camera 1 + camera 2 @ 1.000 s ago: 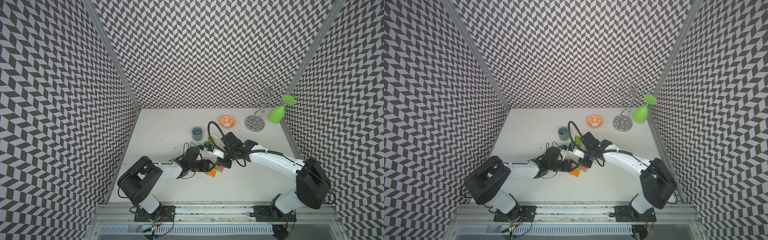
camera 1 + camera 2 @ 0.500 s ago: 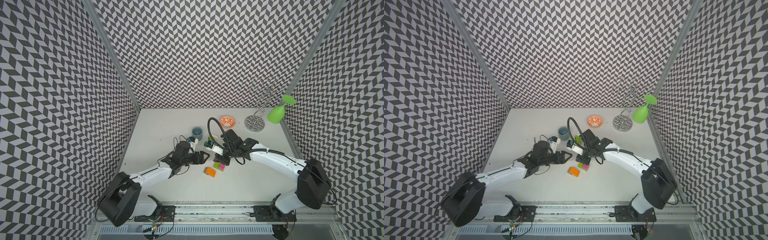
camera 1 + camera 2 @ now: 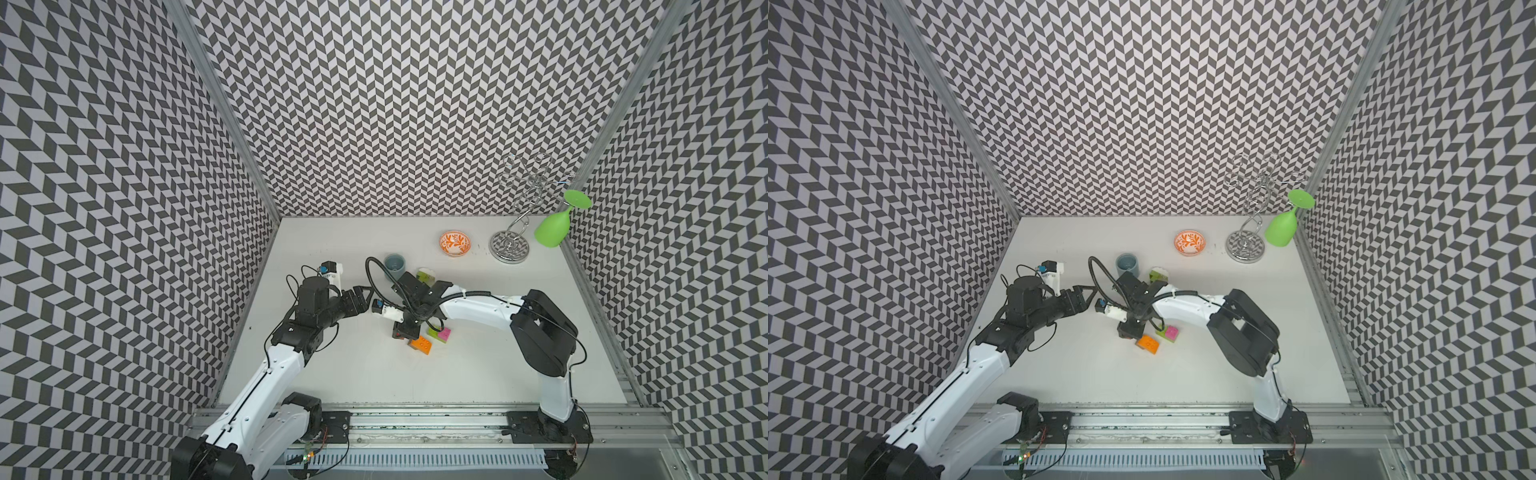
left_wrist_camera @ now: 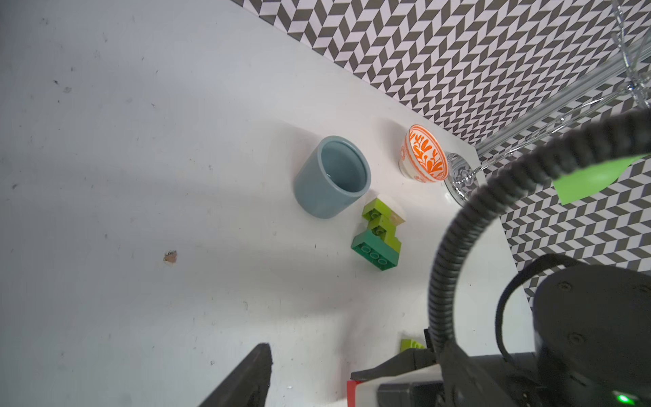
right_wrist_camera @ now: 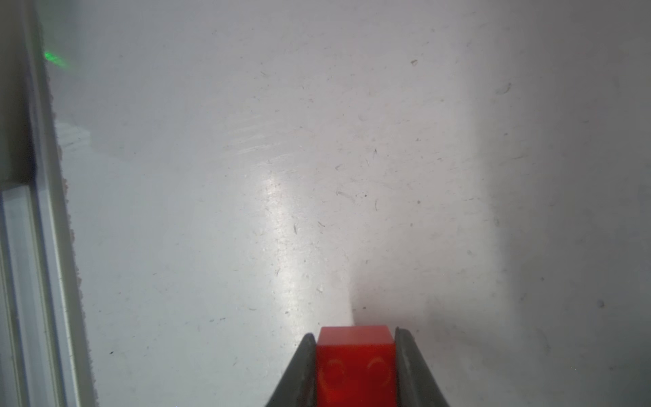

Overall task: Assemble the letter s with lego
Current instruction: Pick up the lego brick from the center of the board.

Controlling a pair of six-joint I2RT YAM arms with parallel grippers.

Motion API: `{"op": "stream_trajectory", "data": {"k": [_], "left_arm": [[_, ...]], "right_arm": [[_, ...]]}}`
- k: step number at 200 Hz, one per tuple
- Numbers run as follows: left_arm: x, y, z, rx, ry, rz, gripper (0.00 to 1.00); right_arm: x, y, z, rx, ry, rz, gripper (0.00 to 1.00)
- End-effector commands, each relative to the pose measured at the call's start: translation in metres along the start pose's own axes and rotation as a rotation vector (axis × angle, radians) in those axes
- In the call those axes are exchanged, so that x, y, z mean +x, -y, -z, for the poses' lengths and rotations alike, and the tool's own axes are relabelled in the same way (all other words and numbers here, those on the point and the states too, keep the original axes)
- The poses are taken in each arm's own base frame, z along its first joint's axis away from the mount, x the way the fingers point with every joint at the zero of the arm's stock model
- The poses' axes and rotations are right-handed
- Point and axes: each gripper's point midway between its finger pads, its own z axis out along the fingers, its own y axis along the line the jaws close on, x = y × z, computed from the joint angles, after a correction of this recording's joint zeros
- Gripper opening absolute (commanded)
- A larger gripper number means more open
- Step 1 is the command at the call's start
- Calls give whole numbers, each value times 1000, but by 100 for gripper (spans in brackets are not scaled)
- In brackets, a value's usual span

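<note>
Since the left arm (image 3: pixel 266 374) has pulled back from the orange brick (image 3: pixel 420 345), the left gripper (image 3: pixel 362 297) hangs near the grey-blue cup (image 3: pixel 394 266) with its jaws spread and empty. The right gripper (image 5: pixel 354 338) pinches a red brick (image 5: pixel 354 359) just beside the orange brick and the pink brick (image 3: pixel 444 332), while the right arm (image 3: pixel 478 309) partly covers the green bricks (image 3: pixel 424 275).

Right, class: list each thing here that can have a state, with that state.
left gripper: open, empty.
right gripper: shut on red brick.
grey-blue cup: upright, empty.
orange bowl: upright, empty.
green glass: hanging upside down from rack.
green lego stack: joined, beside cup.
orange brick: loose, studs up.
</note>
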Motion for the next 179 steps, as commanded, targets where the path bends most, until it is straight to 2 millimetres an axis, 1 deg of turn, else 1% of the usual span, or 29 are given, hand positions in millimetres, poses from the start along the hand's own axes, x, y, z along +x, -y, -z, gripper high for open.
{"op": "stream_trajectory", "data": {"k": [1,21,42,53,70,78,82,98,106,119,137,157,179], "left_arm": [[7,-3,4,2,-24,-15,77],[6,-4,4,-1,-21,-18,79],[5,-4,5,-3,-20,-19,81],[4,-4,5,-3,-19,-19,81],[3,-2,6,6,-15,-21,82],[2,-1,7,9,-14,-22,82],[1,0,7,12,-13,-23,82],[1,0,8,14,-13,-23,82],[1,0,8,17,-15,-24,81],[1,0,8,20,-16,-24,81],[2,0,8,19,-18,-26,81],[2,-1,7,19,-20,-27,81],[2,-2,7,19,-23,-25,81]], "right_arm": [[0,5,-5,26,-29,-1,18],[-4,6,0,42,-23,-4,39],[-14,8,14,71,8,-3,59],[-22,8,27,88,39,-1,67],[-32,5,51,105,103,3,75],[-34,1,62,111,133,4,77],[-32,-1,66,112,143,3,77],[-18,-6,77,131,169,-6,77],[-8,-9,79,141,173,-7,77],[11,-13,77,151,162,-15,77],[27,-16,79,173,173,-25,76],[36,-19,76,171,183,-28,76],[45,-21,65,152,160,-39,76]]}}
